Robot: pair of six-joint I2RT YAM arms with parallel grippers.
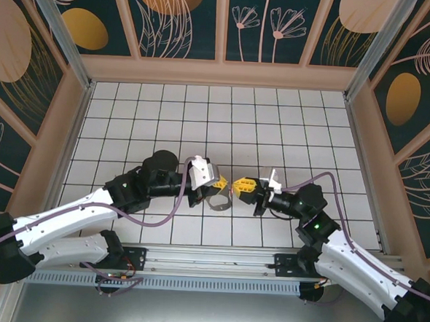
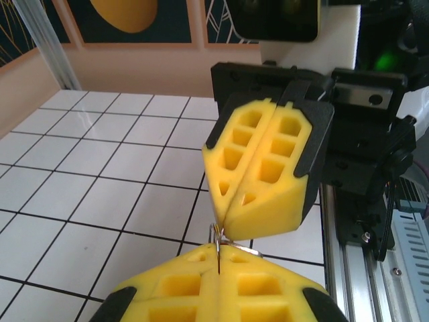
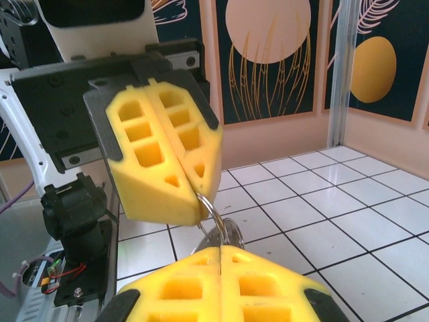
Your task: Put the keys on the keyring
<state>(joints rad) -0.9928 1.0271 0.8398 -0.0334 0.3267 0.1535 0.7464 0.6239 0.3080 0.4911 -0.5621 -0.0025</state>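
Both grippers meet tip to tip high above the tiled floor, near the front middle. In the top view the left gripper [image 1: 225, 182] and the right gripper [image 1: 237, 185] almost touch, and the greyish oval loop of the keyring [image 1: 218, 202] hangs under the left one. My left gripper [image 2: 219, 258] is shut on a thin wire ring of the keyring [image 2: 221, 236], with the right gripper [image 2: 226, 225] pinching it from the opposite side. In the right wrist view my right gripper [image 3: 221, 249] is shut on the wire rings [image 3: 226, 225], which run up into the left gripper [image 3: 200, 201]. The keys are hidden.
White tiled floor [image 1: 203, 116] stretches behind and to both sides of the grippers. Patterned walls [image 1: 223, 23] enclose it, with metal posts at the corners. An aluminium rail [image 1: 209, 259] carrying the arm bases runs along the near edge.
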